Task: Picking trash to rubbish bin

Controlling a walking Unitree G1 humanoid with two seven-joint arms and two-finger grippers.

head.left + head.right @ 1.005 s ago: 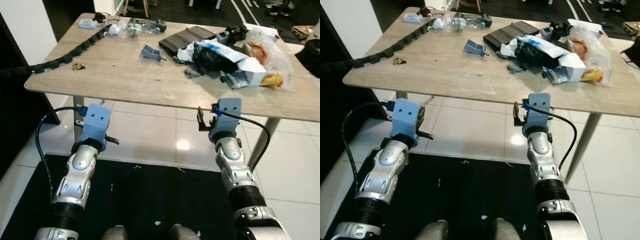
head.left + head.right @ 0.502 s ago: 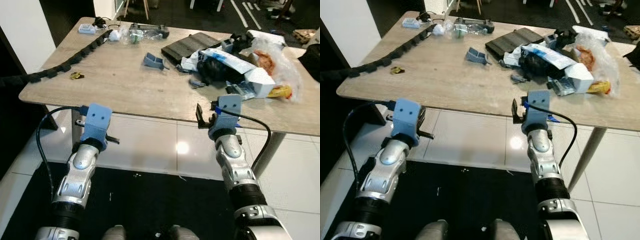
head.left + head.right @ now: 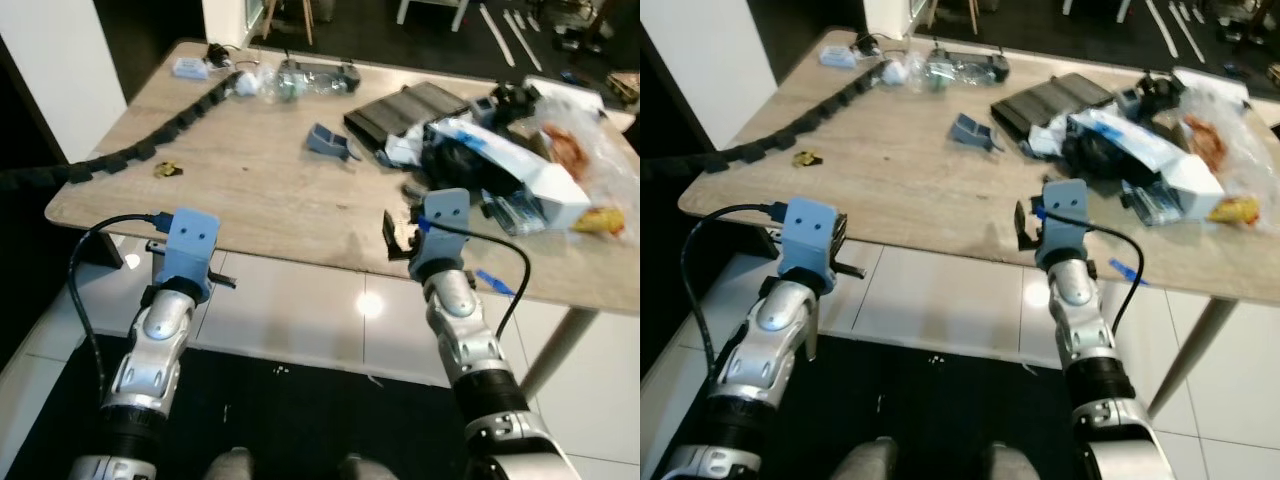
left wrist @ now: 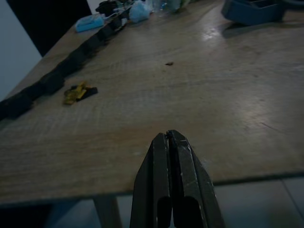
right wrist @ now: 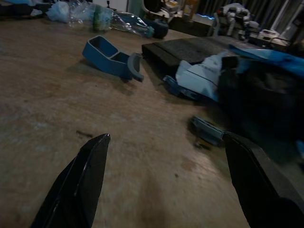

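Now, findings at this moment:

Change: compared with a second ago the counter [image 3: 300, 200] fills more of the head views and its near edge lies closer to both arms; the whole scene shifted together, so the robot has stepped in, not the things.

Right pincer [image 5: 161, 180]: fingers spread wide, raised over the near edge, now above the wood rather than short of it; it faces the trash pile.

Left pincer [image 4: 170, 142]: fingers pressed together, holding nothing, at the near edge towards the left corner.

Trash: crumpled white and blue packaging [image 3: 500, 165] and a clear plastic bag [image 3: 580, 160] lie heaped at the right side; a small yellow wrapper [image 3: 167, 170] sits near the left edge.

Rubbish bin: location cannot be told.

Meaning: approach looks nearly finished; nothing picked yet, reach for the pile likely next.
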